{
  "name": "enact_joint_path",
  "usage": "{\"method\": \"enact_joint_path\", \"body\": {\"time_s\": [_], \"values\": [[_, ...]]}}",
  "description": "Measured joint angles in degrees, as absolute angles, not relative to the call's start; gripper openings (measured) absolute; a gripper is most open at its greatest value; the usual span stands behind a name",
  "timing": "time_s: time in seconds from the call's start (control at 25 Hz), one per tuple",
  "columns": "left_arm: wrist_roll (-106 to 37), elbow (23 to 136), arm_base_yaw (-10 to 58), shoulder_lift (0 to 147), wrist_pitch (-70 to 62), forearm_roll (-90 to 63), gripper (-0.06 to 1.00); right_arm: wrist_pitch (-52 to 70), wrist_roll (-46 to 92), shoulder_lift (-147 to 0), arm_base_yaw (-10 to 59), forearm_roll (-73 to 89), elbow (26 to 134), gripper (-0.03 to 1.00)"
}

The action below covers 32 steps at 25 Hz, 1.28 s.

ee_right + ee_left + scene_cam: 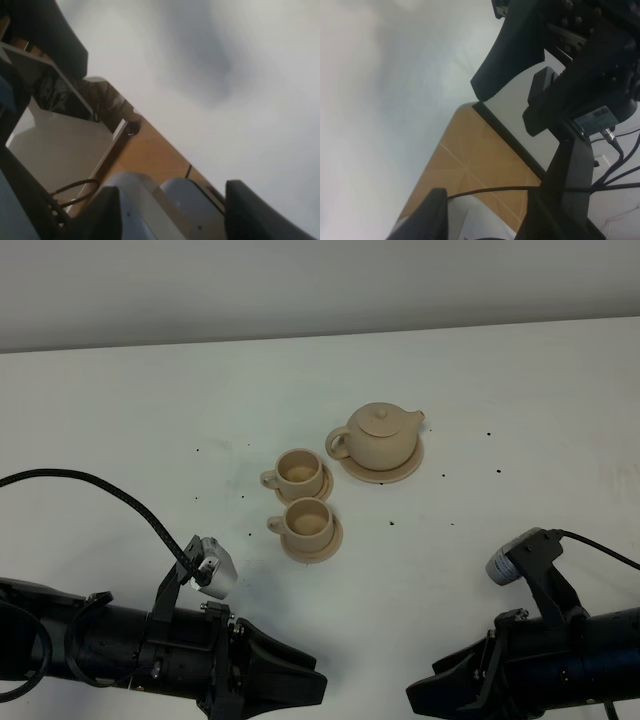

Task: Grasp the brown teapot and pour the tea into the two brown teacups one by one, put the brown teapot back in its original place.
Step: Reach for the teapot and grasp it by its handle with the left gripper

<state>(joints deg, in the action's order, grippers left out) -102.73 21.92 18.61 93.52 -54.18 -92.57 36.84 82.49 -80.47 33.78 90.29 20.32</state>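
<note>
Nothing started yet. The brown teapot (378, 438) sits on its large saucer (402, 475), upper centre-right of the high view. The far teacup (298, 470) and near teacup (308, 521) stand just down-left of it, each on its own saucer, close together. I can't tell if those saucers touch.

The left hand (318, 681) is at the bottom edge, left of centre, jaws apart and empty. The right hand (412, 696) is at the bottom edge, right of centre. The right wrist view shows its fingers (260, 215) spread with nothing between them, so it is open too. Both are well apart from the crockery on the table (120, 400).

Risks, as I judge them:
- The loop handle (338, 444) faces the cups and the spout (419, 421) points away from them. A left-side reach for the handle passes right over the cups, so wide jaws could clip the far teacup or shove it off its saucer.
- A right-side reach gets the spout side, a round body with poor purchase, so the pot could slip or twist.
- The lid (380, 416) looks loose-fitting and could drop off on a steep tilt.
- With the cups so close, a pour could miss into the wrong one, or the pot could bump the neighbouring cup.
- The two hands are near each other at the bottom edge and could collide if both move inward.
- Set back off-centre, the teapot would perch on the saucer rim and tip.
</note>
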Motion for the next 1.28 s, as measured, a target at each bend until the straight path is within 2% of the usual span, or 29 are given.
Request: {"method": "enact_joint_path", "body": {"time_s": [0.6,0.84,1.08,1.28], "values": [[-102.73,21.92,18.61,93.54,-54.18,-93.99,0.41,36.55,82.49,-80.47,33.78,90.29,20.32,0.49],[-102.77,22.93,18.61,93.61,-52.34,-98.16,0.41,30.34,78.99,-80.54,33.78,86.66,23.03,0.49],[-101.17,29.35,18.61,93.67,-51.18,-98.34,0.41,30.39,58.22,-80.59,33.78,63.58,30.26,0.49],[-97.82,34.54,18.61,93.72,-51.18,-98.02,0.41,35.85,30.38,-77.51,33.78,34.01,36.32,0.49]]}}
